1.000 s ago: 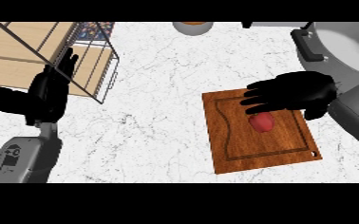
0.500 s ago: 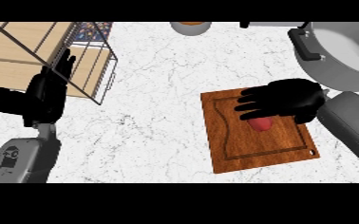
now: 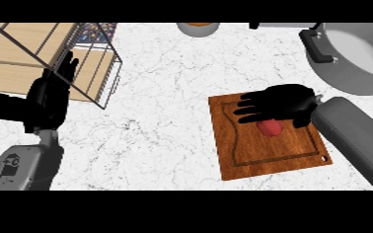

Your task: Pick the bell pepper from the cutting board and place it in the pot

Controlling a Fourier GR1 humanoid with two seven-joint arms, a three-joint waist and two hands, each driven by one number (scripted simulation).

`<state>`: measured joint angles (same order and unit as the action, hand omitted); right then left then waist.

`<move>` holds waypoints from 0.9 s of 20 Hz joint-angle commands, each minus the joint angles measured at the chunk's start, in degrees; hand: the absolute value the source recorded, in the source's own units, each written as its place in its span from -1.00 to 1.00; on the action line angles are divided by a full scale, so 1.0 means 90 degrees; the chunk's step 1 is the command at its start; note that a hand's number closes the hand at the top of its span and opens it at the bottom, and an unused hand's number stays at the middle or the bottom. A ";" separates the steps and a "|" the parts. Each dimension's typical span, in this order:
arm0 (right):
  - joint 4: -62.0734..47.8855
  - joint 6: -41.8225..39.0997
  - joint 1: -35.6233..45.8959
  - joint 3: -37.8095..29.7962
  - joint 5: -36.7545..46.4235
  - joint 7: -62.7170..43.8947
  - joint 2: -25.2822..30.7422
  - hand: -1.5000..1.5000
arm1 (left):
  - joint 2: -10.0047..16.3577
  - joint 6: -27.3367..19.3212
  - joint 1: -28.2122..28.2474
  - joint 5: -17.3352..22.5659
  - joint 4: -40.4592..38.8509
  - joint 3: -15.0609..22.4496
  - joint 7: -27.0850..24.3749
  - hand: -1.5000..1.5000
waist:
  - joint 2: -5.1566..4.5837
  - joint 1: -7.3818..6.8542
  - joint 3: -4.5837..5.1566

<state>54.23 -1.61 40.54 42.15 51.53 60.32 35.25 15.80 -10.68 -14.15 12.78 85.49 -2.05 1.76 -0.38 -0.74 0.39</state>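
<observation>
Fingers [image 3: 246, 109] of the right hand [image 3: 284, 103] are spreading out fairly straight toward the view's left, holding nothing, while the thumb is hanging down at the palm's near side. Just beneath that palm the bell pepper [image 3: 270, 128] is lying on the cutting board [image 3: 251, 154], only its red lower end peeking out; whether the palm is touching it cannot be told. The pepper is looking small, so it is probably going to feel light, with a smooth, waxy skin that may slide and hollow walls that give a little under pressure. A hold across its widest part, thumb on one side and fingers on the other, seems the safest choice, since a pinch at the rounded end is likely to squirt it away across the wood. The board is sitting on the marble counter [image 3: 160, 118], and the pot [image 3: 348, 54] is waiting well apart, beyond the board at the view's upper right. Far across the counter the left hand [image 3: 50, 94] is resting open, fingers up, beside the wire rack [image 3: 87, 54].
</observation>
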 commanded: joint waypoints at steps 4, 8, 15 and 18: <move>-0.0426 0.0357 -0.0155 -0.0019 0.0465 0.0457 -0.0577 -1.00 | -0.0044 0.0029 -0.0169 -0.0187 0.0433 0.0139 0.0110 0.00 | 0.0035 0.0017 -0.0047; -0.1074 0.0757 -0.0287 -0.0099 0.0671 0.0791 -0.0660 -1.00 | -0.0104 0.0128 0.0038 -0.0122 0.0500 0.0064 0.0004 0.00 | 0.0025 -0.0016 -0.0049; -0.0421 0.1235 -0.0579 0.0334 0.0847 0.1071 -0.0810 1.00 | -0.0153 0.0075 -0.0171 -0.0130 0.0415 0.0038 0.0120 0.00 | 0.0026 0.0012 -0.0050; -0.0092 0.1277 -0.0775 0.0437 0.0977 0.1027 -0.0684 1.00 | -0.0044 0.0283 -0.0170 -0.0040 0.0146 -0.0137 -0.0076 0.00 | 0.0041 0.0084 -0.0044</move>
<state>51.96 5.90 36.87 44.43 59.31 62.84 29.24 15.27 -9.69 -14.30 11.93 85.89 -2.87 3.54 0.07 -0.69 0.94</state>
